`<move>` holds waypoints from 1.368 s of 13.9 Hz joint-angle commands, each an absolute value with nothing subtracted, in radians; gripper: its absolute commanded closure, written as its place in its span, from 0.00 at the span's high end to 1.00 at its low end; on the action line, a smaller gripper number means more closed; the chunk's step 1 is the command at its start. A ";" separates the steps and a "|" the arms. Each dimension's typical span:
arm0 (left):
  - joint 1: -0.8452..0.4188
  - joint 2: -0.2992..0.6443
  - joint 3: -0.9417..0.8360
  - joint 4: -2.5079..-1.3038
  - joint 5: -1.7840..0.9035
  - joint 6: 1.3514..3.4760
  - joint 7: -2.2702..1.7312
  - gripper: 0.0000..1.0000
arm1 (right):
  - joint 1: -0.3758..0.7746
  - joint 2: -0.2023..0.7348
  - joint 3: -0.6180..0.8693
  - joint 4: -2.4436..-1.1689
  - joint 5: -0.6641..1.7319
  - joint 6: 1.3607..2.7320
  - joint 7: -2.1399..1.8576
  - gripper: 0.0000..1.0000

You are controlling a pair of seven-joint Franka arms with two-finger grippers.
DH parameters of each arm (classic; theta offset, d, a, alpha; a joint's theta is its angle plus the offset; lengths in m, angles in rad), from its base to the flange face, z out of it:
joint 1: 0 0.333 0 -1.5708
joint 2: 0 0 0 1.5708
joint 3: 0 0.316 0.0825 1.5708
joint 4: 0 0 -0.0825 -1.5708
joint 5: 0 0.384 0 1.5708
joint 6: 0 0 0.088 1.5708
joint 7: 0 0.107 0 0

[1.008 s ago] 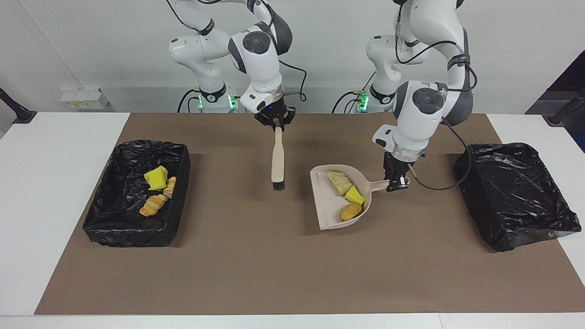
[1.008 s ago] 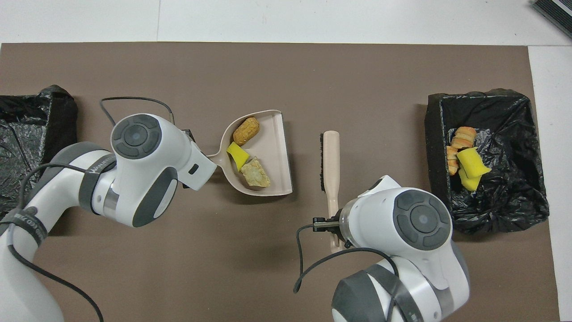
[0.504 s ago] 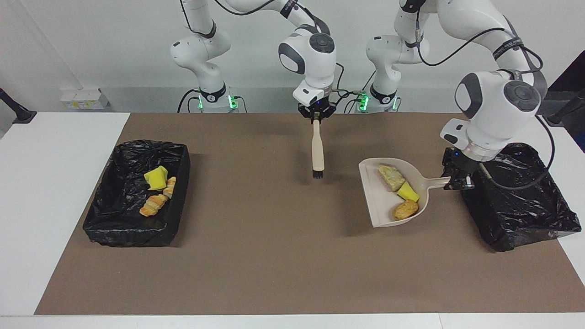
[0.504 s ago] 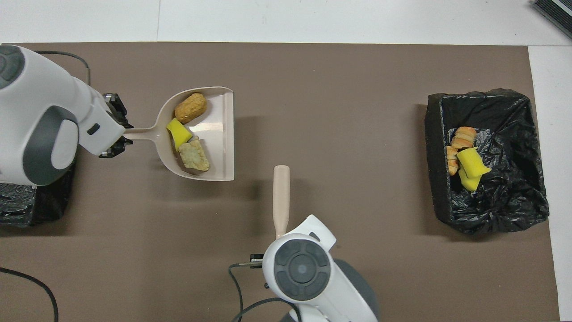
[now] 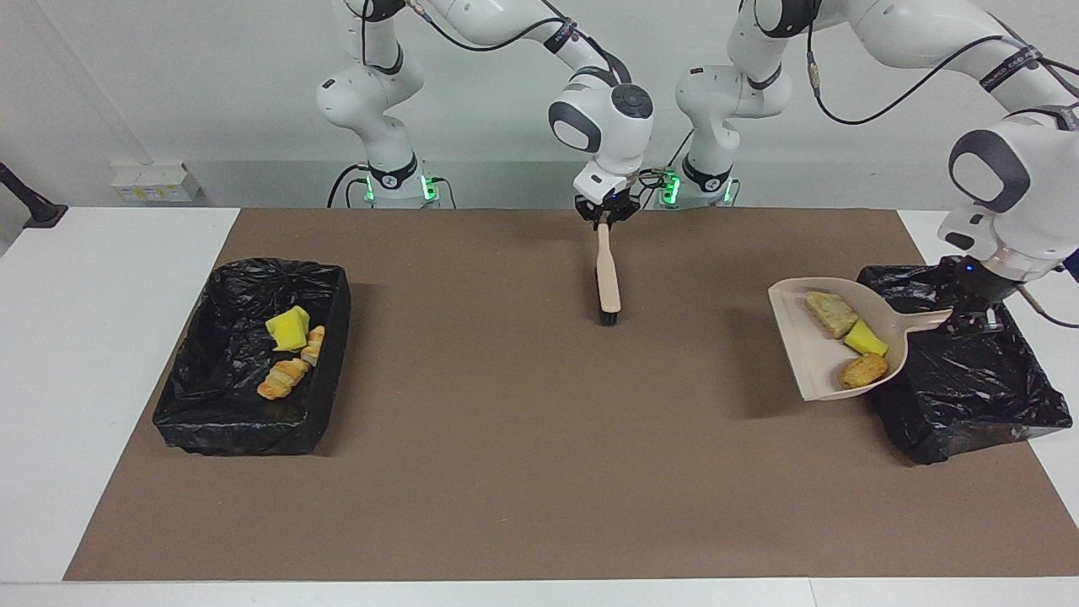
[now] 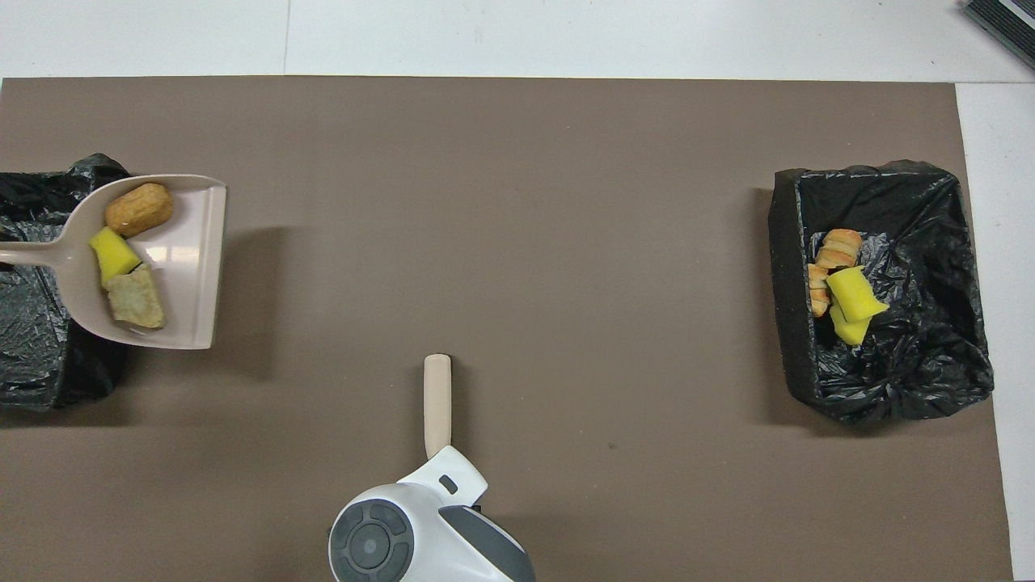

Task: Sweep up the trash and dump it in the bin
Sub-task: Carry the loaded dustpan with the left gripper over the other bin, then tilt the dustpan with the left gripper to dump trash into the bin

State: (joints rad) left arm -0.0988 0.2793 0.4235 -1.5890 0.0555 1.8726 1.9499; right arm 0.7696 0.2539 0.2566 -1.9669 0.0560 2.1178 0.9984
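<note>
Brown mat [image 5: 506, 472] on white table [image 5: 101, 337], pale wall; left hand [image 5: 969, 316] grips dustpan [image 5: 809, 371], right hand [image 5: 603, 215] brush [image 5: 607, 278].

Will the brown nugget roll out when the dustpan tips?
Probably. The brown nugget looks rounded and lies loose in the dustpan, so it should roll or slide out easily. It seems light, and the pan's smooth floor offers little grip.

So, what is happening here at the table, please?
Two robot arms are cleaning up scraps. The left gripper holds the dustpan by its handle, raised at the edge of the black bin at the left arm's end. Three scraps lie in the pan: a pale lump, a yellow sponge piece and a brown nugget. The right gripper holds the brush over mid-table. The other bin already holds scraps.
</note>
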 commanded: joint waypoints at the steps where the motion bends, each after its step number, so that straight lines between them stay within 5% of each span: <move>1: -0.074 0.314 0.475 -1.520 0.119 1.884 2.019 0.00 | 0.767 0.244 0.256 -2.005 0.037 2.167 1.008 0.20; 3: -0.064 0.314 0.498 -1.513 0.187 1.925 2.028 0.00 | 0.762 0.245 0.256 -2.000 0.037 2.161 1.003 0.59; 7: -0.066 0.316 0.502 -1.505 0.411 2.038 2.010 0.00 | 0.744 0.204 0.244 -1.973 0.037 2.149 1.022 1.00; 13: -0.115 0.282 0.497 -1.566 0.826 2.060 1.674 0.00 | 0.494 -0.037 0.244 -1.991 0.026 2.071 1.006 1.00; 19: -0.120 0.227 0.494 -1.559 0.968 2.132 1.716 0.00 | 0.179 -0.120 0.241 -1.898 0.014 1.932 0.694 1.00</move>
